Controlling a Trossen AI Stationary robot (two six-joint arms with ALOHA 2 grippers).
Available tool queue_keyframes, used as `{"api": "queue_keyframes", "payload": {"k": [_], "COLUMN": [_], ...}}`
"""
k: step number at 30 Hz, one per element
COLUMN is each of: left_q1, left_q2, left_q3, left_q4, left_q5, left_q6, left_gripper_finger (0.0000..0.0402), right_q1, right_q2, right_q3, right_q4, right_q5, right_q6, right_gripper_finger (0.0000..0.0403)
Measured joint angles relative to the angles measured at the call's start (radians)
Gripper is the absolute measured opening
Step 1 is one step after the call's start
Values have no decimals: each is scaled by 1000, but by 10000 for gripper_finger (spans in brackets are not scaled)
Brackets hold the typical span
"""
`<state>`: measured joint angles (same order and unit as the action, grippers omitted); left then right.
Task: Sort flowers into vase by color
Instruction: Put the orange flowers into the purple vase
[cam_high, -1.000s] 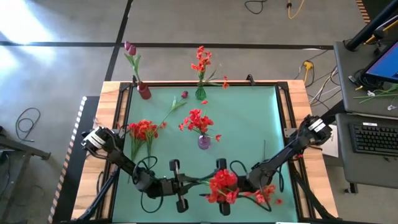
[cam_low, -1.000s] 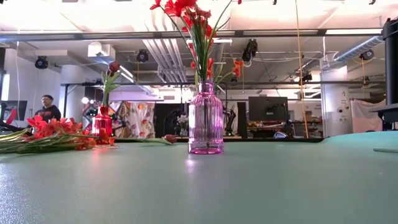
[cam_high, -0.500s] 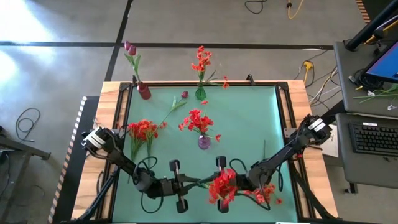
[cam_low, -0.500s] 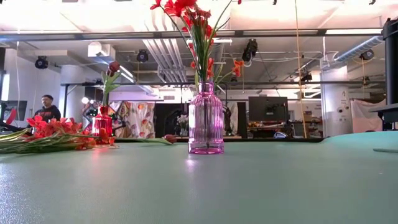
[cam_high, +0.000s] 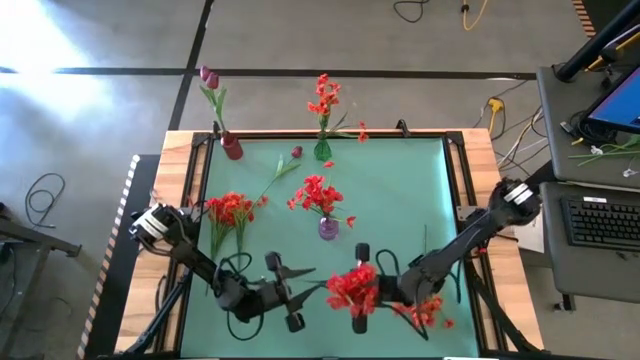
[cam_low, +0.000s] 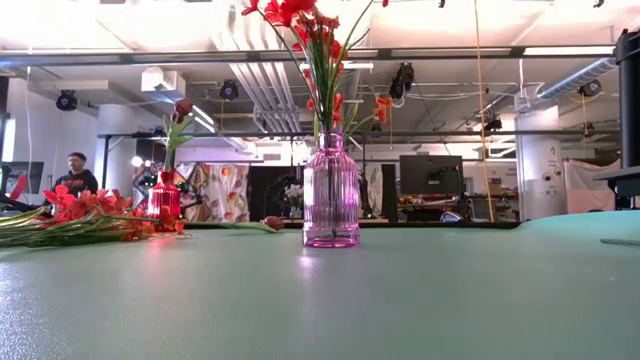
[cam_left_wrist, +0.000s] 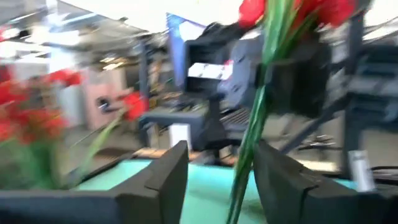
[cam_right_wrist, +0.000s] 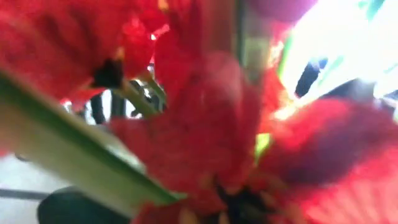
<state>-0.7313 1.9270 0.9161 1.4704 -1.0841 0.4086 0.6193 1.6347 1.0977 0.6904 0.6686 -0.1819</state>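
A red flower spray (cam_high: 352, 288) is up off the table near its front edge, between my two grippers. Its green stem (cam_left_wrist: 249, 149) slants down toward my left gripper (cam_high: 284, 291), which is open with a finger on either side of the stem. My right gripper (cam_high: 362, 288) is at the bloom end and is shut on the spray. Red blooms (cam_right_wrist: 205, 143) fill the right wrist view. A pink vase (cam_high: 328, 228) with red flowers stands mid-table and also shows in the low view (cam_low: 331, 190). My right gripper holds the red spray near its bloom end, coming level from the table's right side. The blooms (cam_high: 350, 282) cover the fingers, so the exact place and kind of hold cannot be told. The spray is lifted clear, its stem (cam_high: 318, 289) reaching toward the table's left.
A red vase (cam_high: 232, 148) with a magenta tulip and a green vase (cam_high: 322, 150) with an orange-red spray stand at the far edge. Loose red flowers (cam_high: 230, 210) lie at the left, a magenta bud stem (cam_high: 280, 172) behind them, and more red flowers (cam_high: 425, 312) at the near right.
My right gripper has carried the red spray slightly toward the far edge. My left gripper has turned a little about the stem, which stays between its fingers.
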Motion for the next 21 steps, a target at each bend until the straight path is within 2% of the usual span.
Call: {"api": "queue_keyframes", "payload": {"k": [2,4,8,10,15,16,21], "left_q1": [-3,-5,-5,0,44,55,84], "left_q2": [0,-7,-11,-13,-39,-49,-155], "left_q3": [0,-6,-14,-15,-19,-20,-49], "left_q4": [-4,-14,-51,-122,-357,-393,-583], "left_q5": [-76,-86,-4,88,474,523,555], "left_q6": [1,1,-8,-28,-121,-142,-165], "left_gripper_finger": [169,176,175,169,152,148,121], "right_q1": [-1,-9,-39,-53,-94,-104,-154], "right_q2": [-46,-93,-184,-232,-375,-403,-501], "right_q3": [18,48,112,130,123,117,64], "right_q4": [-161,-344,-697,-819,-941,-947,-940], "right_q5": [41,61,64,66,63,63,26], "right_q6": [65,144,306,340,343,339,322], "right_gripper_finger": [18,18,18,18,18,18,18]}}
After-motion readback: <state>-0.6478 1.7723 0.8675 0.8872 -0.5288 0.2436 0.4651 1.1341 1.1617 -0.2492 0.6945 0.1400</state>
